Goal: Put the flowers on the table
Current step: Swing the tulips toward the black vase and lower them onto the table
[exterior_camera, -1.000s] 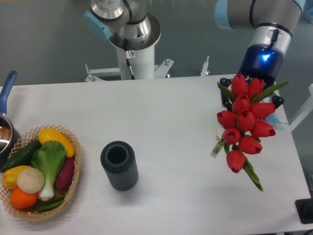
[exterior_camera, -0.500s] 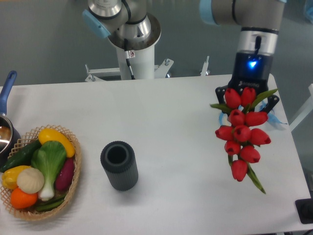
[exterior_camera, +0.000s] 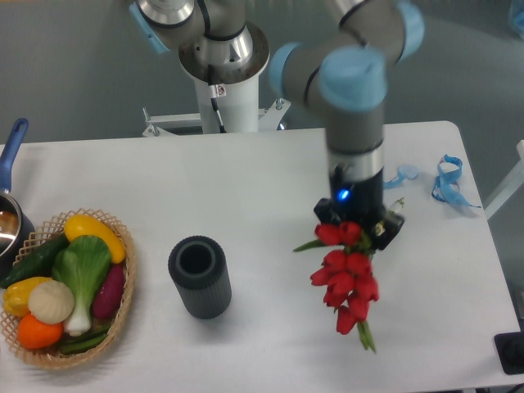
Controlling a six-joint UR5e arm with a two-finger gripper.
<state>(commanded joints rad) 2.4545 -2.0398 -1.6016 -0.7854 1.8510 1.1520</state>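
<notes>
The bunch of red tulips with green leaves and stems (exterior_camera: pixel 346 277) hangs right of centre in the frame, blooms toward the lower edge, carried over the large white matte table (exterior_camera: pixel 262 176) by the black two-finger gripper (exterior_camera: pixel 358 225), whose jaws look clenched on the stems just by the blooms (the contact itself is hidden by the blooms). If the jaws let go from this height, the bunch could drop and roll toward the dark ribbed cylindrical vase (exterior_camera: pixel 199 276) at lower centre-left. The arm reaches down from the upper centre, wrist pointing almost straight down.
</notes>
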